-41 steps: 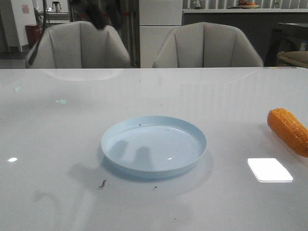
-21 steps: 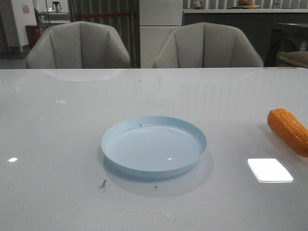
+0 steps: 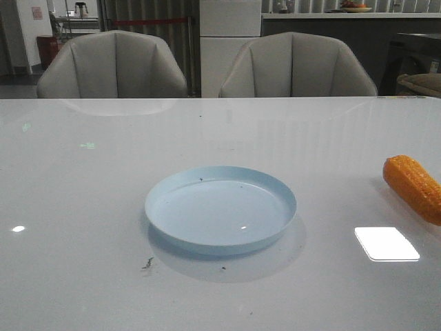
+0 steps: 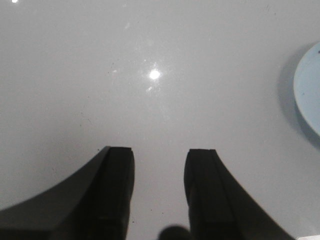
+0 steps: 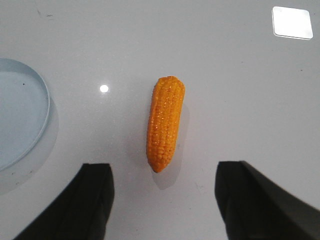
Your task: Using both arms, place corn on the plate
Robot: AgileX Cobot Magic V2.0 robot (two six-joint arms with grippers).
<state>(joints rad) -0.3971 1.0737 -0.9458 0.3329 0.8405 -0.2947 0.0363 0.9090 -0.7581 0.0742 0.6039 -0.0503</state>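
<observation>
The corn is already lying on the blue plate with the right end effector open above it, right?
Not quite. The corn lies on the bare table beside the plate, as the right wrist view shows. The right end effector is indeed open above it.

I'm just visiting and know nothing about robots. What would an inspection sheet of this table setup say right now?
Surface: white glossy table, with light glare spots and a few small dark specks near the plate.
Job's things: pale blue plate at the middle, nothing in it; orange corn lying on the table at the robot's right, apart from the plate.
Clutter: nothing seen.
Grippers: left gripper open over bare table, plate edge off to one side; right gripper open wide above the corn, not touching it.
Cables: nothing seen.
Surroundings: two grey chairs behind the table, cabinets and a counter further back.
</observation>
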